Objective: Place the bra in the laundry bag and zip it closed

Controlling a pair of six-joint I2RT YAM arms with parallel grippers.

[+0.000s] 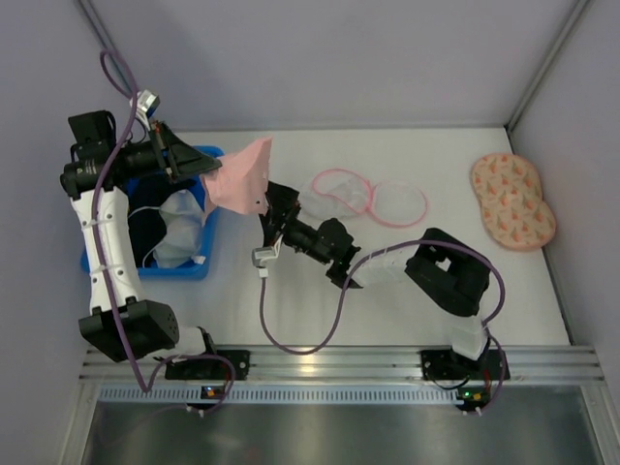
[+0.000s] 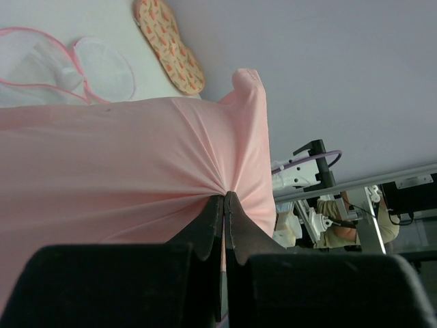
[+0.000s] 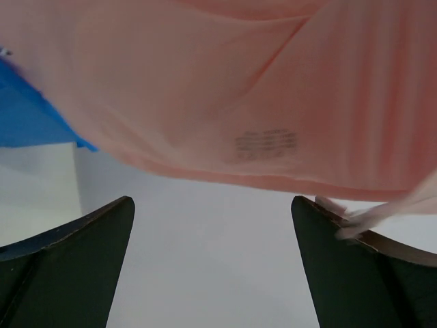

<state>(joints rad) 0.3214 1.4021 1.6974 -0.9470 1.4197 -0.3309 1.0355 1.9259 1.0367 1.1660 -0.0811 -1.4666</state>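
The light-pink bra (image 1: 237,179) hangs in the air beside the blue bin, with my left gripper (image 2: 224,197) shut on a gathered fold of it. In the left wrist view the fabric (image 2: 102,157) spreads wide to the left of the fingers. My right gripper (image 1: 274,208) stands open just under the bra's lower right edge. In the right wrist view the bra (image 3: 239,89) fills the top above the open fingers (image 3: 82,239), and a white tag brushes the right fingertip. The laundry bag (image 1: 344,191) lies unzipped on the table, its round flap (image 1: 398,203) folded out to the right.
A blue bin (image 1: 199,269) with black and white garments stands at the left, under my left arm. A peach orange-speckled two-lobed item (image 1: 511,201) lies at the far right. Grey walls close in the back and both sides.
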